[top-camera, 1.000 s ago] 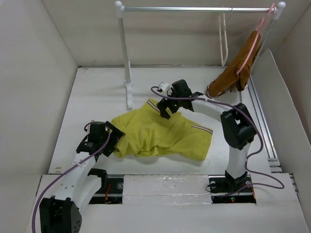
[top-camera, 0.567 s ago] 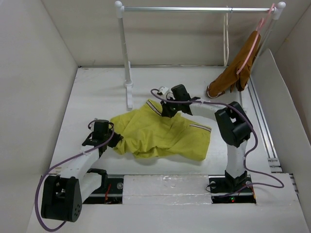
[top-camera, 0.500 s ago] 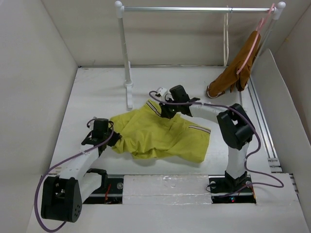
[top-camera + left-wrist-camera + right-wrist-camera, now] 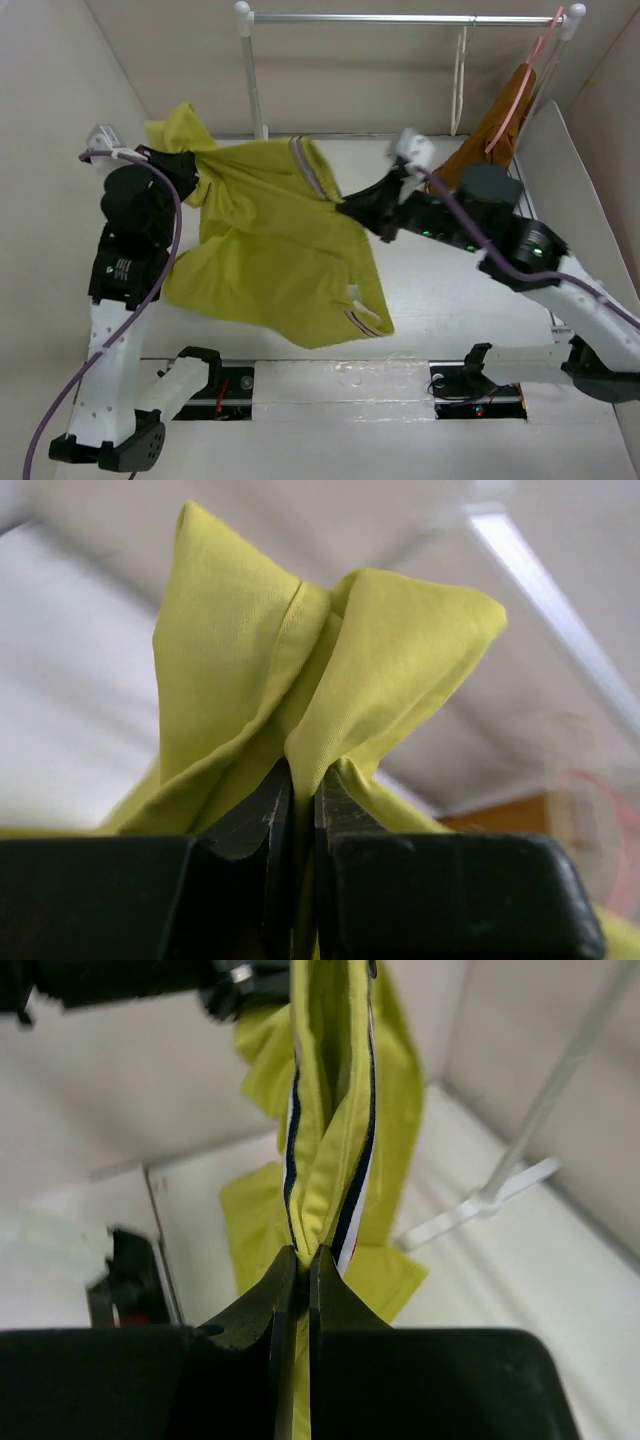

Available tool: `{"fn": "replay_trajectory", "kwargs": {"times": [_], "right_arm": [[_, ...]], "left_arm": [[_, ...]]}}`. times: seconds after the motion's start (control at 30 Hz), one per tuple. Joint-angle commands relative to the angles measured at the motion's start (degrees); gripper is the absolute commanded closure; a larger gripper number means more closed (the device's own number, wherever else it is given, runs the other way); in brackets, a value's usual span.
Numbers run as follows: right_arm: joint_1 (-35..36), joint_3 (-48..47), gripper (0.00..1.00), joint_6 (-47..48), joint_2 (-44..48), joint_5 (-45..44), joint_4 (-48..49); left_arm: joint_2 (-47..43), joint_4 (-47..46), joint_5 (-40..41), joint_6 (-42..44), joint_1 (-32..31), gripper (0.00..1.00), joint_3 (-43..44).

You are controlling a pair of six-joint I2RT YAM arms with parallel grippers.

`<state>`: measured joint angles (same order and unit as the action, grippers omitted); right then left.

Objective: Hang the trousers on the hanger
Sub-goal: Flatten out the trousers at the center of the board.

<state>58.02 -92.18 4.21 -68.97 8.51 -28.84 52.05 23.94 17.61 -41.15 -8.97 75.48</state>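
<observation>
trousers (image 4: 270, 250) above white table (image 4: 450, 300), beige walls (image 4: 60, 120)

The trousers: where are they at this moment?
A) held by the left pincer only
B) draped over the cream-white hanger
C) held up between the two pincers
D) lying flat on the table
C: the left pincer and the right pincer are each shut on an edge of the trousers, which hang spread between them.

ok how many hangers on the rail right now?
2. The cream-white hanger hangs bare on the rail, right of middle; the pink hanger at its right end carries the rust-brown garment.
</observation>
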Motion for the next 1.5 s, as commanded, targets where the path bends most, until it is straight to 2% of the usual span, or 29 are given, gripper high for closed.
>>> {"fn": "replay_trajectory", "kwargs": {"times": [0.0,0.07,0.1,0.17,0.2,0.23,0.27,0.33,0.37,0.4,0.47,0.53,0.57,0.63,0.73,0.77,0.8,0.83,0.93,1.0,1.07,1.1,1.13,1.27,1.3,1.33,1.37,1.43,1.47], "right_arm": [[-1.1,-4.6,1.00,-10.9,9.6,-7.2,-10.0],[-1.9,-2.4,1.00,-12.6,13.7,-13.1,-15.7],[-3.2,-1.3,1.00,-12.9,14.6,-18.5,-18.0],[-9.7,2.9,1.00,-12.7,17.0,-21.7,-22.6],[-12.6,7.8,1.00,-12.6,17.6,-22.9,-23.4],[-15.5,10.3,1.00,-11.7,18.3,-24.1,-24.3],[-21.5,13.0,1.00,-11.7,18.9,-25.4,-25.7],[-27.5,21.7,1.00,-9.9,21.8,-25.6,-25.2],[-33.5,24.5,1.00,-9.8,22.6,-25.1,-24.3],[-40.0,29.8,1.00,-8.6,23.8,-24.8,-22.9],[-43.3,34.4,1.00,-8.3,24.1,-24.4,-21.3],[-53.2,39.1,1.00,-6.7,23.6,-24.5,-19.2],[-63.0,39.8,1.00,-5.2,22.6,-23.9,-17.6],[-66.1,40.2,1.00,-4.9,21.3,-24.3,-17.2],[-71.5,39.5,0.97,-5.5,17.7,-28.1,-16.0],[-72.5,38.8,0.85,-5.7,17.1,-27.9,-15.2],[-73.5,38.7,0.62,-5.3,16.7,-23.1,-14.1],[-73.5,38.7,0.33,-2.3,16.0,-19.5,-11.8],[-71.2,37.9,0.13,-1.6,13.7,-4.6,-9.8],[-67.6,38.7,0.14,-1.7,15.3,-1.3,-9.2],[-61.1,40.2,0.38,-0.5,18.0,0.4,-8.2],[-59.1,42.2,0.62,-0.3,20.7,2.7,-8.1],[-57.2,43.3,0.97,0.8,22.0,4.6,-7.6],[-47.5,47.5,1.00,1.4,26.9,5.6,-8.8],[-43.8,48.2,0.95,0.9,27.9,4.5,-9.1],[-42.0,49.3,0.72,-0.2,28.3,3.9,-9.6],[-39.9,49.7,0.62,-0.5,28.6,3.4,-9.4],[-34.3,50.4,0.46,-2.9,29.5,1.3,-9.3],[-32.5,50.9,0.45,-3.6,29.8,0.7,-9.0]], "left_arm": [[2.6,-3.9,8.3,9.7,1.5,1.00,11.0],[7.8,-1.7,4.1,12.6,1.5,1.00,15.9],[9.9,0.4,-1.6,12.7,1.5,0.99,16.6],[15.8,1.6,-7.5,12.3,0.5,0.82,15.0],[17.4,1.6,-9.2,12.2,-2.6,0.64,13.6],[19.6,0.1,-12.0,12.2,-4.4,0.53,11.6],[20.4,-1.2,-13.4,12.2,-6.0,0.30,7.2],[23.3,-2.4,-14.7,12.5,-10.3,0.16,4.2],[24.1,-2.3,-14.5,12.9,-11.2,0.05,2.1],[25.5,-1.7,-15.3,13.2,-11.2,0.01,0.4],[25.7,-1.2,-15.7,13.5,-11.2,0.01,-0.9],[22.9,-1.0,-12.4,13.0,-11.2,0.01,-3.2],[20.0,-1.3,-6.1,12.7,-11.2,0.01,-7.2],[17.5,-1.3,-4.4,12.0,-10.6,0.01,-8.5],[14.6,-1.9,-3.1,10.9,-4.4,0.01,-13.9],[14.5,-1.9,-3.4,10.5,-1.0,0.01,-16.2],[14.4,-2.9,-5.6,10.1,1.0,0.01,-17.5],[14.7,-3.5,-7.3,9.7,2.9,0.01,-18.6],[16.6,-6.4,-11.3,8.1,8.3,0.01,-22.0],[18.1,-8.7,-12.1,5.4,12.9,0.01,-24.1],[20.3,-10.3,-13.3,3.5,16.3,0.04,-25.6],[21.0,-12.7,-14.9,1.6,19.7,0.06,-26.1],[22.5,-13.7,-15.8,0.8,21.4,0.07,-26.4],[26.2,-21.4,-21.7,-2.3,26.5,0.06,-27.3],[28.5,-23.5,-22.5,-2.7,27.2,0.06,-27.3],[29.8,-25.9,-23.5,-3.4,27.3,0.06,-27.2],[31.2,-27.3,-24.5,-3.7,27.8,0.06,-26.5],[35.5,-31.7,-28.5,-4.0,27.8,0.06,-26.1],[37.0,-33.6,-30.0,-4.5,27.8,0.07,-25.7]]}}
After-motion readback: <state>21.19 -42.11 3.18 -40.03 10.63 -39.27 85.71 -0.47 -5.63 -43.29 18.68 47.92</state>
